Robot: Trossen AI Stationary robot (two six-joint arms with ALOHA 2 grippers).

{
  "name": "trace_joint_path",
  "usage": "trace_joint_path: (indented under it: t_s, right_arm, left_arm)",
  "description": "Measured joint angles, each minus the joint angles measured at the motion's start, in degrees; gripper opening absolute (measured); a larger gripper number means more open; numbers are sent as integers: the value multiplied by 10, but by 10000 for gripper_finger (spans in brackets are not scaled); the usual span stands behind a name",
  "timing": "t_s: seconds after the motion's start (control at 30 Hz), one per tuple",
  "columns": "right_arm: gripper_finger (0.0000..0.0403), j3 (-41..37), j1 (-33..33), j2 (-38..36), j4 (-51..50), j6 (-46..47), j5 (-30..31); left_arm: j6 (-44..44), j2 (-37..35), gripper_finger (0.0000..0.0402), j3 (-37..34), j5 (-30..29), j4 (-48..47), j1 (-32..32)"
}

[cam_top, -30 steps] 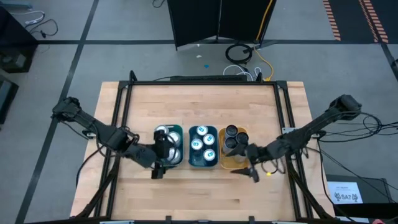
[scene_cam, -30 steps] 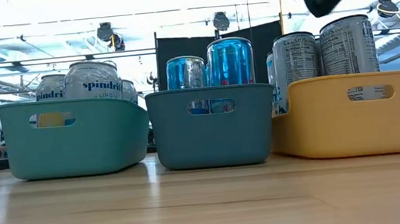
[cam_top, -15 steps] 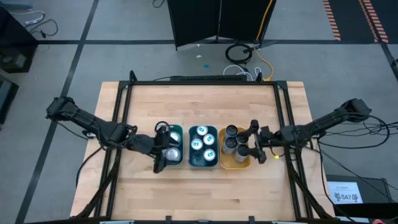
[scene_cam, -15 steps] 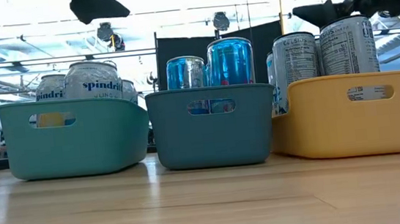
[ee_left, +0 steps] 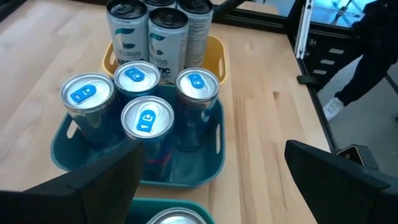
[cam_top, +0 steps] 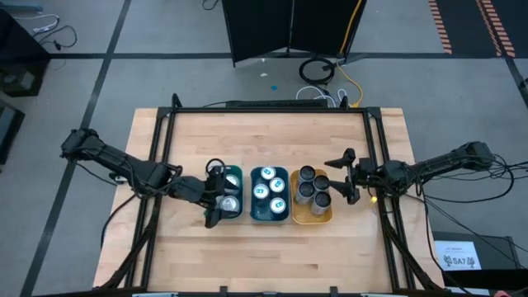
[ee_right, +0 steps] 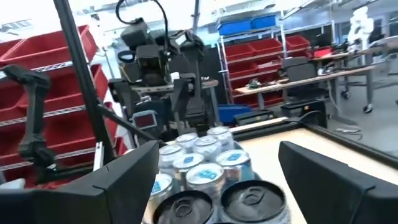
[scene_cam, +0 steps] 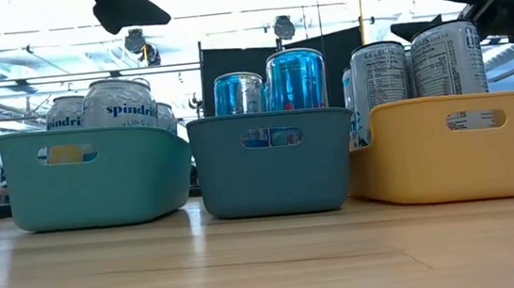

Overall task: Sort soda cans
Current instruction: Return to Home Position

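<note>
— Where are the soda cans (cam_top: 270,190)?

— All in three bins that stand side by side in a row on the worktop (cam_top: 264,132), between the two arms. The silver-white cans (scene_cam: 119,102) stand upright in the green bin (scene_cam: 100,183) at the left end. Four blue-topped cans (ee_left: 144,118) fill the teal-blue bin (scene_cam: 274,175) in the middle. Four dark-topped cans (cam_top: 314,186) stand in the yellow bin (scene_cam: 448,159) at the right end.

— How many are in the green one?

— I cannot count them, as the left arm covers part of that bin from above.

— What is the left gripper (cam_top: 214,195) doing?

— It hangs above the green bin, well over the can tops, and faces across the other two bins. Its fingers are spread wide, released, with nothing between them.

— And the right gripper (cam_top: 341,176)?

— It is in the air just beside the yellow bin's outer side, above the height of the cans, and faces back toward them. Its fingers are also spread wide and grasp nothing.
</note>
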Motion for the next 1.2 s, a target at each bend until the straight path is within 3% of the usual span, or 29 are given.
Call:
trace_joint_path:
  t_s: [0.23, 0.53, 0.63, 0.83, 0.93, 1.03, 1.2]
  right_arm:
    - [322, 0, -18, -51, -140, 40, -4]
    - [322, 0, -14, -132, -241, 76, -79]
    - [322, 0, -1, -168, -295, 94, -60]
    - [322, 1, 21, -243, -382, 86, 38]
    - [322, 1, 21, -260, -384, 54, 43]
    - [322, 1, 20, -259, -386, 43, 24]
    - [322, 1, 21, -250, -398, 40, -74]
  left_arm:
    - [-2, 0, 393, 0, 4, -1, 1]
    - [-4, 0, 393, 0, 30, -1, 0]
    - [-4, 0, 393, 0, 44, -1, 0]
    - [-4, 0, 393, 0, 61, 0, 0]
    - [-4, 0, 393, 0, 61, 0, 0]
    - [-4, 0, 393, 0, 61, 0, 0]
    - [-1, 0, 393, 0, 61, 0, 0]
